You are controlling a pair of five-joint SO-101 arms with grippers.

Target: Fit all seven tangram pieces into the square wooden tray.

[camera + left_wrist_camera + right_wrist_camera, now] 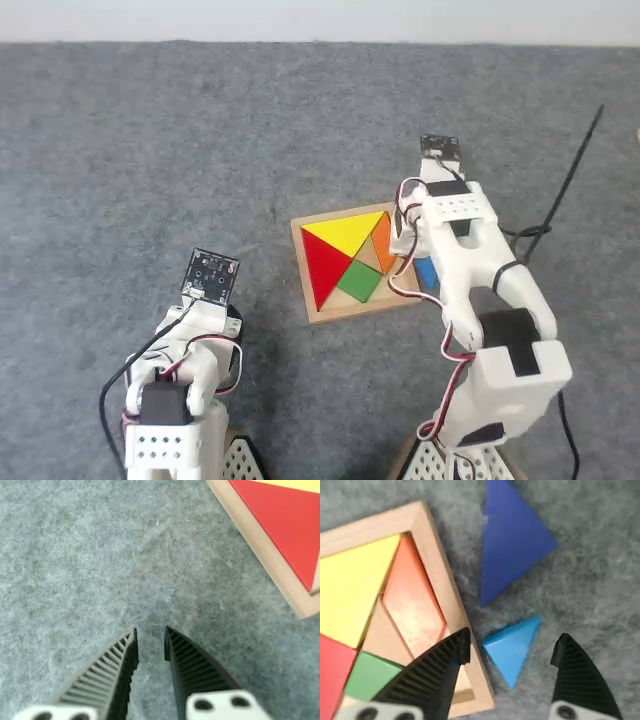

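Note:
The square wooden tray (299,262) lies mid-table holding a yellow triangle (345,233), a red triangle (322,268), a green square (360,281) and an orange piece (384,240). My right gripper (514,640) hangs open just outside the tray rim (440,565), its fingers on either side of a small light blue triangle (512,647) on the carpet. A larger dark blue triangle (512,555) lies beyond it, also off the tray. My left gripper (151,632) is over bare carpet near the tray's corner (300,602), narrowly open and holding nothing.
Grey carpet covers the table. Bare wood (382,635) shows in the tray between the orange and green pieces. A black cable (570,180) runs past the right arm (480,290). The left arm (185,370) stands at the front left, apart from the tray.

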